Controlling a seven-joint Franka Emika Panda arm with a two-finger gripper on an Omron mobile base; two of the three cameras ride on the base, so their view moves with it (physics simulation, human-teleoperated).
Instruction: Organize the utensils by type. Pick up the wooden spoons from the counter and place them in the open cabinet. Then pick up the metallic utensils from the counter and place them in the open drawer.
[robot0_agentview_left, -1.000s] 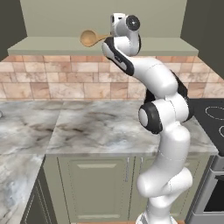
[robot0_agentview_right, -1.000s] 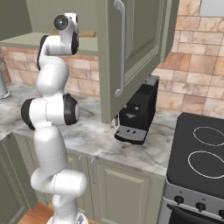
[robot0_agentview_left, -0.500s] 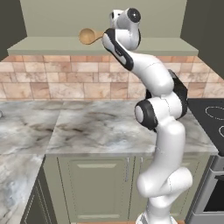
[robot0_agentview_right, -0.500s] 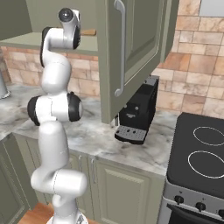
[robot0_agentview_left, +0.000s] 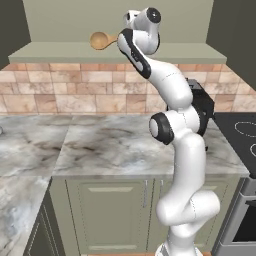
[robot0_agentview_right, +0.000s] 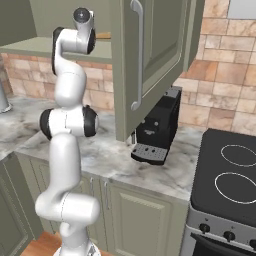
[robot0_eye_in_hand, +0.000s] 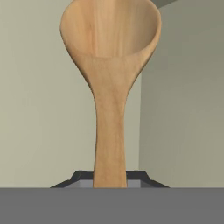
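One wooden spoon (robot0_eye_in_hand: 109, 87) sits clamped in the fingers (robot0_eye_in_hand: 109, 177); left base view adds cabinet (robot0_agentview_left: 100, 51).

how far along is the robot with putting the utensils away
Nothing looks put away yet: the cabinet shelf shows no spoon lying on it. In hand: the end effector is shut on a wooden spoon, held above that shelf. Left: releasing it; whatever else remains can't be judged, since no utensils show on the counter.

Wooden spoon (robot0_eye_in_hand: 109, 83): light tan wood, fine lengthwise grain, smooth satin finish. Cabinet (robot0_agentview_left: 115, 52): sage-green painted panels, matt, even. Counter (robot0_agentview_left: 115, 145): grey-white veined marble, polished. Backsplash (robot0_agentview_left: 65, 95): tan and pink stone tiles, matt. Coffee machine (robot0_agentview_right: 157, 132): black, glossy plastic.
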